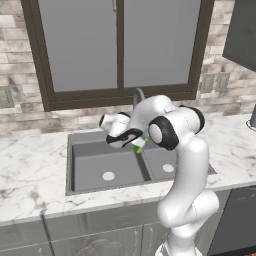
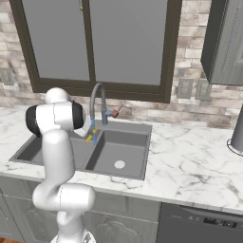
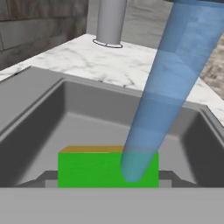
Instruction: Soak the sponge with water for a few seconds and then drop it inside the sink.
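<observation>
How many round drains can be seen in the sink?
2. One drain lies on the floor of the left basin, the other drain on the floor of the right basin, beside the arm. The sink has a divider between them.

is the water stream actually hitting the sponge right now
Touching. In the hand view the blue water stream ends right on the green face of the sponge, overlapping it with no gap.
</observation>
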Tool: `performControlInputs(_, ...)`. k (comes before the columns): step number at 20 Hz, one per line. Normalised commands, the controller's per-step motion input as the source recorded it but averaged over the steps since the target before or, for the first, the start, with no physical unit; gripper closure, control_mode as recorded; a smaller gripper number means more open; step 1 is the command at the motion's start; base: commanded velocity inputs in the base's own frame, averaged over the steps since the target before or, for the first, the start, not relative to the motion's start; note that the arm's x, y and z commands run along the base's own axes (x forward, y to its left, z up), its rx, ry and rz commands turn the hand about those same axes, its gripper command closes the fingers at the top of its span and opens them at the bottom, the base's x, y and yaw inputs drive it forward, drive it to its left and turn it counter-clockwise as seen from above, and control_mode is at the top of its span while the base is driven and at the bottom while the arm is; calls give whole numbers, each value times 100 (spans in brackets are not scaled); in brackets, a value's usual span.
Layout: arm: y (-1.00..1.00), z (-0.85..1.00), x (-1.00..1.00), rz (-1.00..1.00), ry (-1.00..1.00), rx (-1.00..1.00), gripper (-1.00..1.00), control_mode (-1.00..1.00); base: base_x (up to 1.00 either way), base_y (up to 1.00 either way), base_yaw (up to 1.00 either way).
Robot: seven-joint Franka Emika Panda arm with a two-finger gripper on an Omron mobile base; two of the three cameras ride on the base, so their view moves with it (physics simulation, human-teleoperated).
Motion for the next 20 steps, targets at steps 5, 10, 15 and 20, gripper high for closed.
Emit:
performControlInputs(5,-4,0,0,0,0,0,100,-100,0,0,0)
performControlInputs(10,0,0,0,0,0,0,100,-100,0,0,0)
performControlInputs(15,0,0,-6,0,0,0,100,-100,0,0,0)
performControlInputs(20,0,0,-42,0,0,0,100,-100,0,0,0)
